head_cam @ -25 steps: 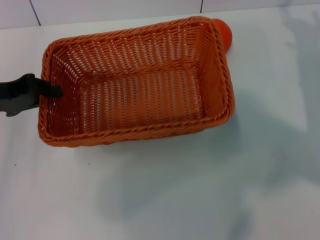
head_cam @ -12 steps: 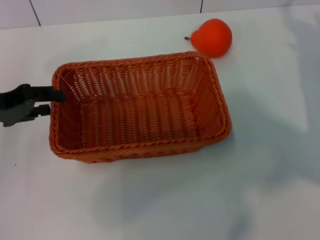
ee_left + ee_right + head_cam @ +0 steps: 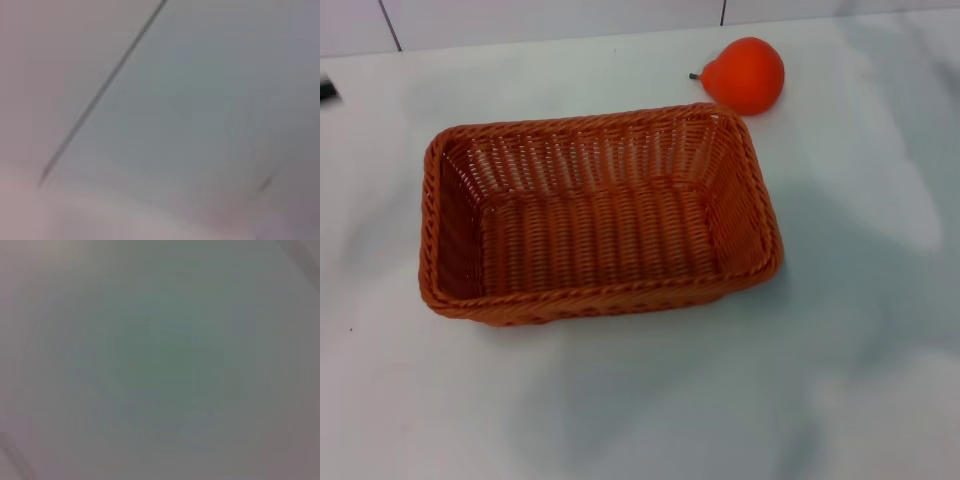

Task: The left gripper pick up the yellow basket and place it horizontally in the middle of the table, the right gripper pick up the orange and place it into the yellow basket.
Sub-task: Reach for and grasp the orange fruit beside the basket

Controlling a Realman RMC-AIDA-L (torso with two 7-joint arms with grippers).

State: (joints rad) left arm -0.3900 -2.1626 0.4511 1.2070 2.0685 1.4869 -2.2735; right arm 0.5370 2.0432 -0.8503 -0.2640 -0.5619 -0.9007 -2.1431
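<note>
The yellow basket (image 3: 600, 225), an orange-brown woven wicker rectangle, lies flat and lengthwise across the middle of the white table, and it is empty. The orange (image 3: 748, 75), bright orange with a short dark stem pointing left, lies on the table just beyond the basket's far right corner, apart from it. Of the left gripper (image 3: 326, 88) only a small black tip shows at the head view's far left edge, well clear of the basket. The right gripper is out of view. Neither wrist view shows the basket or the orange.
The white table (image 3: 640, 400) reaches to a tiled wall (image 3: 550, 18) at the back. The left wrist view shows only a pale surface with a thin dark seam (image 3: 100, 95).
The left gripper has let go of the basket's left rim and drawn away to the far left edge. The basket, lowered and shifted a second ago, now rests still.
</note>
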